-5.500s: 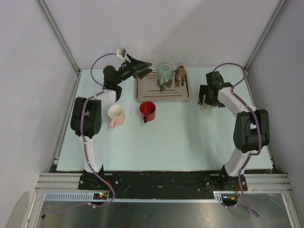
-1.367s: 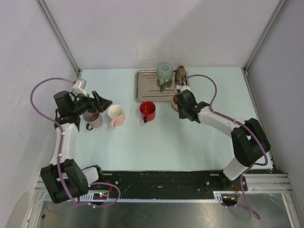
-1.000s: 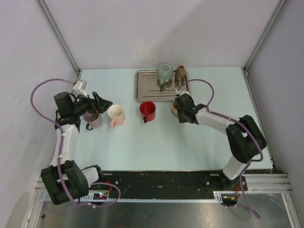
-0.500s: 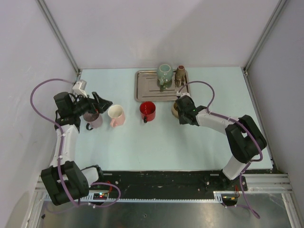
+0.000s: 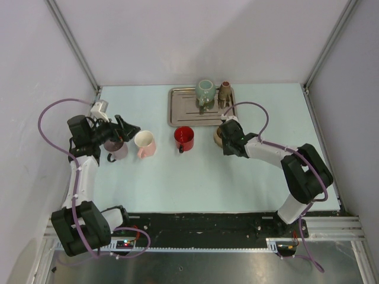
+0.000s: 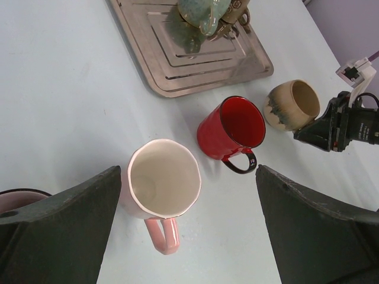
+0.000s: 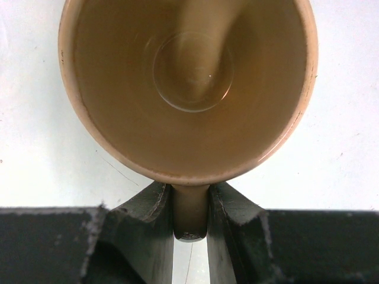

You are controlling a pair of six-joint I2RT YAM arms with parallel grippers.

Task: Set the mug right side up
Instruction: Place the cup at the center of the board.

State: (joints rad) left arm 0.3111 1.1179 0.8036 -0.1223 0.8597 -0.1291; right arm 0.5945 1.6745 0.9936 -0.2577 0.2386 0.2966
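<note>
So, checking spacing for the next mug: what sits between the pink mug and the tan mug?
Only the red mug, standing upright; the left wrist view shows it clearest.

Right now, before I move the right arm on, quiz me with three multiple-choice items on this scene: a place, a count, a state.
1. Where is the green mug? A on the tray; B in the table's near-left corner; C under the left arm.
2. How many mugs are off the tray? A two; B four; C six.
3. What do the right fingers grip? A the handle of the tan mug; B the tray's rim; C nothing.
Answers: 1 A, it sits at the tray's far side. 2 B, mauve mug, pink mug, red mug and tan mug. 3 A, the right wrist view shows them clamping the handle.
</note>
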